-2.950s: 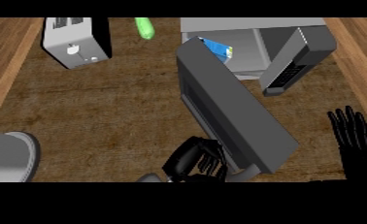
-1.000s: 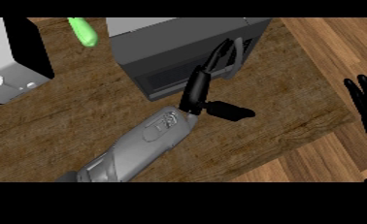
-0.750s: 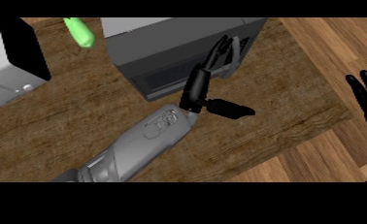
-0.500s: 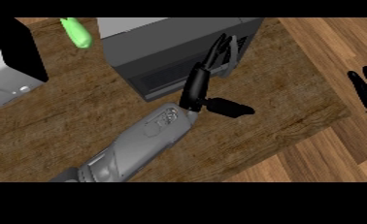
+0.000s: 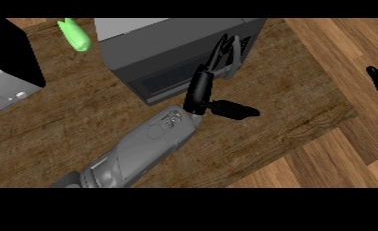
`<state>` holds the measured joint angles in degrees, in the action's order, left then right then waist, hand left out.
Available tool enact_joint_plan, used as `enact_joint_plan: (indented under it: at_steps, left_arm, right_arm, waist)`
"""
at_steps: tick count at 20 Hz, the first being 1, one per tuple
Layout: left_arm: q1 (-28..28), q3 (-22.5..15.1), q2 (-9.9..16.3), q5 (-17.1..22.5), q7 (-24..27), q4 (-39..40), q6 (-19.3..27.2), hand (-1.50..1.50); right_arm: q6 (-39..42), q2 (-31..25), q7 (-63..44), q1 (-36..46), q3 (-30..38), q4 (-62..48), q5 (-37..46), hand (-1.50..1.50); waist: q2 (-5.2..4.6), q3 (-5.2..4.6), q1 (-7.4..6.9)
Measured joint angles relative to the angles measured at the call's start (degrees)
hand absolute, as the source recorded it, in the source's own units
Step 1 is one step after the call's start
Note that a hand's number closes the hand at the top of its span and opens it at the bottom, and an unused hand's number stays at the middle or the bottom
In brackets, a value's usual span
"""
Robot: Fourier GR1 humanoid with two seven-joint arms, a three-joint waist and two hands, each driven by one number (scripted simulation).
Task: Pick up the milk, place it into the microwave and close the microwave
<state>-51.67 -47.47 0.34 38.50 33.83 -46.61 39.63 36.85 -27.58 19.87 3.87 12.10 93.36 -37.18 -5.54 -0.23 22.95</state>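
Fingers (image 5: 221, 55) of the left hand (image 5: 201, 89) lie straight against the front of the microwave (image 5: 177, 50) at the frame's centre, thumb jutting right, holding nothing. Its door looks closed; the milk is hidden. The grey forearm (image 5: 140, 150) rises from lower left. Only a tip of the right hand (image 5: 373, 76) shows at the right edge; I cannot tell its state.

The microwave (image 5: 173, 47) stands on the tabletop (image 5: 66, 120) with its door shut. The left hand (image 5: 201, 91) lies flat against the door, fingers straight, thumb out to the right. A green object (image 5: 74, 36) lies left of the microwave. The right hand (image 5: 373, 76) barely shows at the right edge.
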Motion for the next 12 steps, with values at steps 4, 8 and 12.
enact_joint_plan:
  at_steps: [4,8,12]
  left_arm:
    - [-0.2,-0.4,0.0,1.0,1.6,0.5,0.1,-1.50]
    - [-0.3,-0.7,0.0,2.1,2.9,1.0,0.2,-1.50]
    - [-0.4,-0.9,0.0,3.2,4.2,1.5,0.2,-1.50]
  right_arm:
    - [0.3,-0.9,-0.8,0.8,0.3,-0.3,-1.1,-1.50]
    - [0.5,-1.8,-1.5,1.4,0.6,-0.7,-2.1,-1.50]
    - [0.8,-2.3,-2.1,1.8,0.7,-1.0,-3.1,-1.50]
  waist:
    - [-0.12,0.02,0.21]
    - [-0.13,0.04,0.41]
    - [-0.15,0.07,0.64]
